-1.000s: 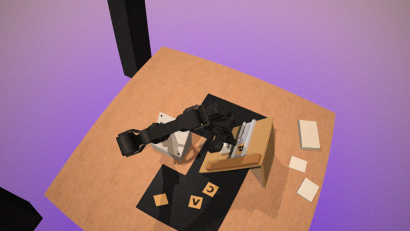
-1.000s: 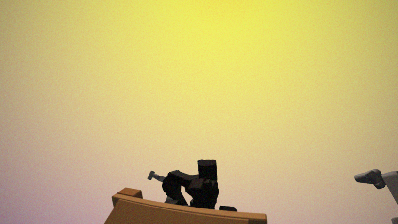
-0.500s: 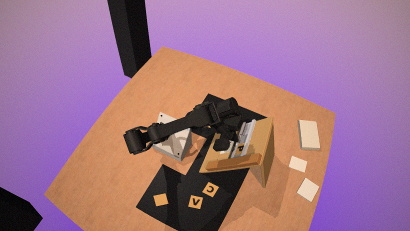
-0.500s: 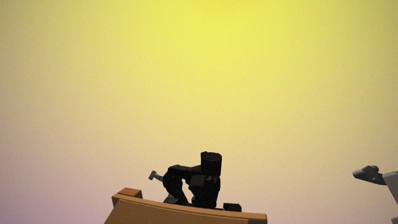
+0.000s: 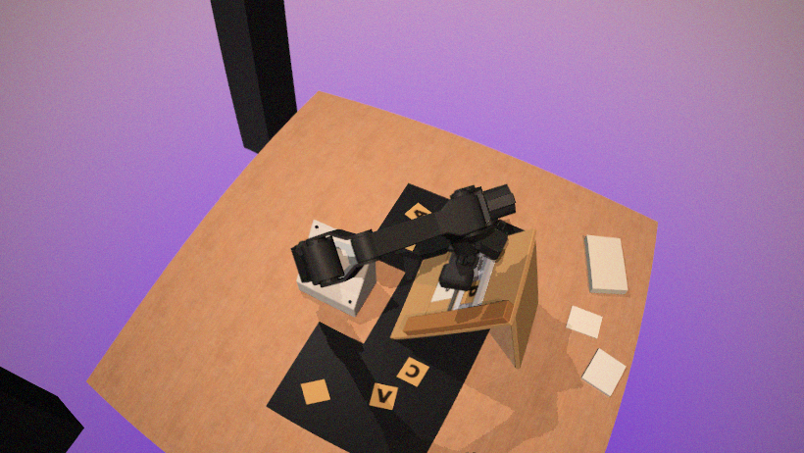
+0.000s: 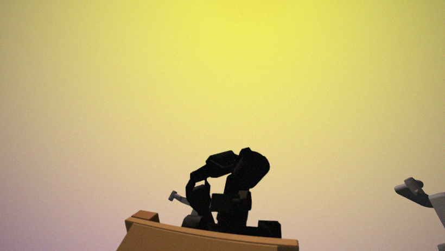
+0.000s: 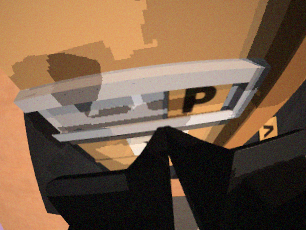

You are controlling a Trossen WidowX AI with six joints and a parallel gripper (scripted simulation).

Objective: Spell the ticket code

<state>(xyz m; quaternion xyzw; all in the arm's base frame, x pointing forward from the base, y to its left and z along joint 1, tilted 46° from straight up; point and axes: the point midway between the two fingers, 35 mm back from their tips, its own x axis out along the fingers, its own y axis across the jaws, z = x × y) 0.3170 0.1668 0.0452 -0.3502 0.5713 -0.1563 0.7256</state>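
Note:
My gripper (image 7: pixel 163 132) is shut and empty. In the wrist view its tips overlap the lower bar of the grey rail (image 7: pixel 150 75), a little left of the P; contact cannot be told. The P tile (image 7: pixel 199 100) (image 5: pixel 473 290) sits upright in the rail against its right end. Left of it the rail shows no tile. The white ticket (image 5: pixel 441 291) (image 7: pixel 139 145) is below the rail, its print mostly hidden. On the dark mat lie a C tile (image 5: pixel 412 371), a V tile (image 5: pixel 383 396) (image 7: pixel 268 129) and a blank-looking tile (image 5: pixel 315 392), and on the far mat a partly covered tile (image 5: pixel 418 212).
The sloping board (image 5: pixel 520 253) (image 7: pixel 200 30) has a raised wooden strip (image 5: pixel 458 319) along one side. A thick white block (image 5: pixel 606 264) and two smaller white pieces (image 5: pixel 584 322) (image 5: pixel 604 372) lie near the counter's right edge. My arm covers part of the far mat.

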